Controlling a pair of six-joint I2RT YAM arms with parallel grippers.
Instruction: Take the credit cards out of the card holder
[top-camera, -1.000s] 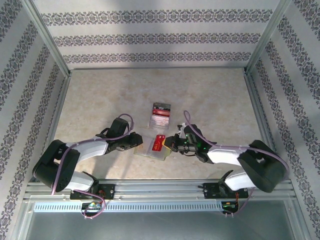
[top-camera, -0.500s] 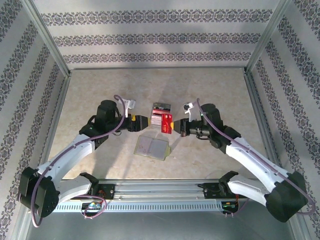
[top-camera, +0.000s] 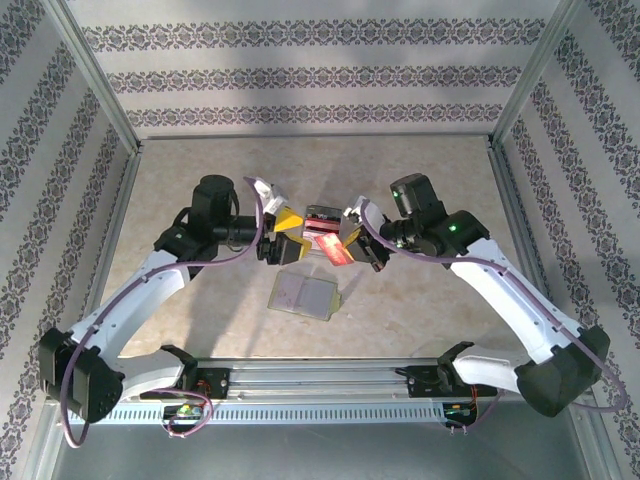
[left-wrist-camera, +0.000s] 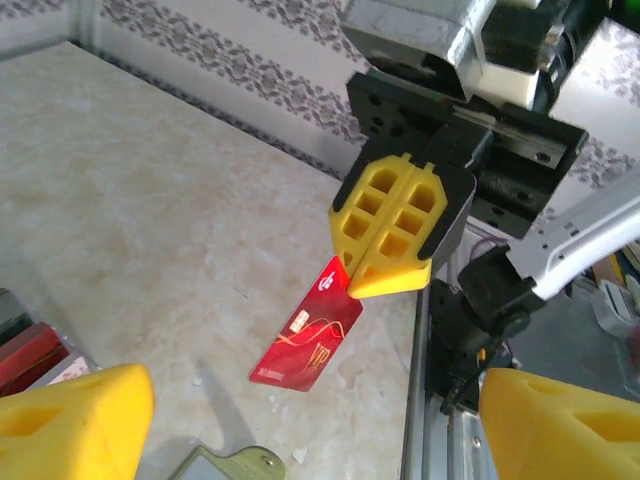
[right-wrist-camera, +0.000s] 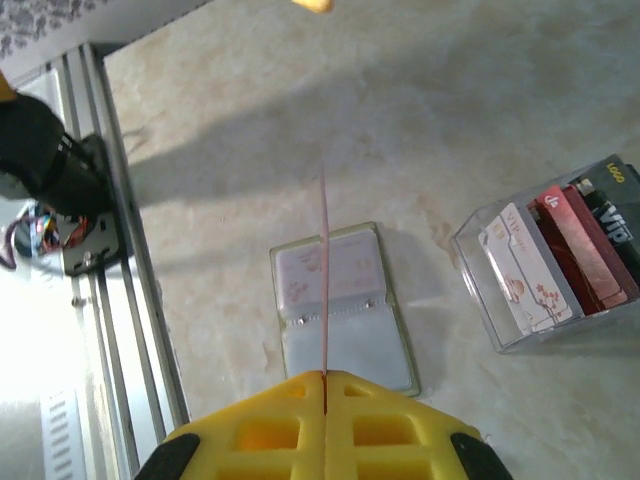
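We are gripping one freed credit card (left-wrist-camera: 308, 345) in our right pincer (left-wrist-camera: 385, 285), left pincer (top-camera: 283, 235) gaping; card holder (right-wrist-camera: 355, 330) possibly holding more.

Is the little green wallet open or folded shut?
Open. The card holder lies spread flat on the table, with both greyish inner pockets facing up.

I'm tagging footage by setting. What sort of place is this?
Probably a lab robot test cell, not a home: papered walls set in an aluminium frame, a marble-look table, and a left arm and right arm bolted to a rail.
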